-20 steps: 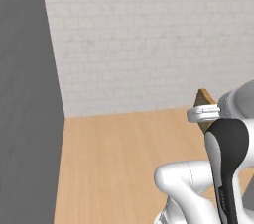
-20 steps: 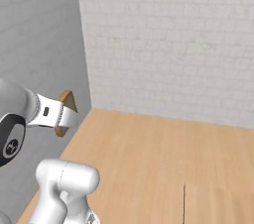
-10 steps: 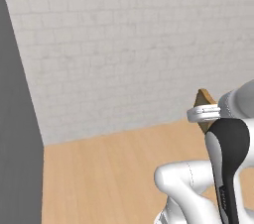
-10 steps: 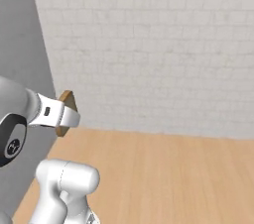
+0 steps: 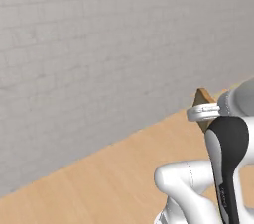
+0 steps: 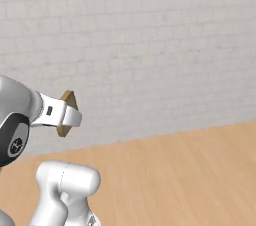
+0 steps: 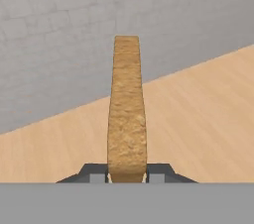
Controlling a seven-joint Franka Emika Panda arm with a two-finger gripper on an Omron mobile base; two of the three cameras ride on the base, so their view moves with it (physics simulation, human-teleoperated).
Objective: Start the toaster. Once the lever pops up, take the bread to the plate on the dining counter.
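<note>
My gripper [image 7: 127, 172] is shut on the bread [image 7: 127, 114], a thin tan slice seen edge-on and standing straight up from between the two dark fingers [image 7: 96, 173]. In the left base view the bread [image 5: 202, 100] pokes out above the white hand at the right. The right base view has the bread [image 6: 69, 100] at the left, gripped by the hand, high above a light-wood surface [image 6: 190, 170]. Whether that wood is the dining counter I cannot tell. The toaster and the plate are out of view.
A pale grey brick wall [image 5: 109, 44] runs across the back of both base views. It meets the light-wood surface [image 5: 104, 178] along a straight line. My own white arm rises at the lower right of the left base view.
The whole picture has slid left as the base turned; the dark grey panel at the left edge has passed out of view. The bread stays held in the same place against the hand.
</note>
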